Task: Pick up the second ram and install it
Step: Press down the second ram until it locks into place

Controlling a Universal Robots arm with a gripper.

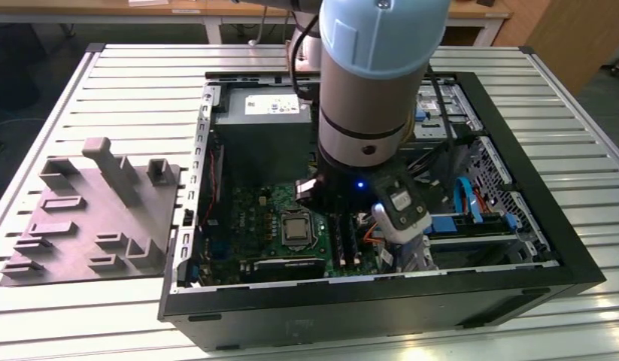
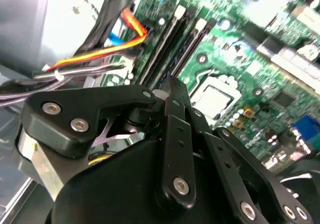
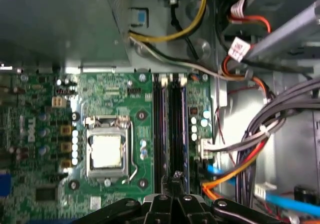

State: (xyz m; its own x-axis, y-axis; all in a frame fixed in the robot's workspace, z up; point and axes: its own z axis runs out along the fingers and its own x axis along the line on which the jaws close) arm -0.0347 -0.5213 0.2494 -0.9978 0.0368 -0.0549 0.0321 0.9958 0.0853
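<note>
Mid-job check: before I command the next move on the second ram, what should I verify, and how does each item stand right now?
1. Gripper lined up with the memory slots: ok; in the first wrist view it sits at the end of the two black strips.
2. Second ram in the gripper: no.
3. Second ram seated in a slot: cannot tell.
4. Orange cables off the slots: ok, they lie beside them, apart.
5. Processor socket untouched: ok, the gripper is off to its side.
6. Grey fixture on the table: no blue-green stick visible on it.
</note>
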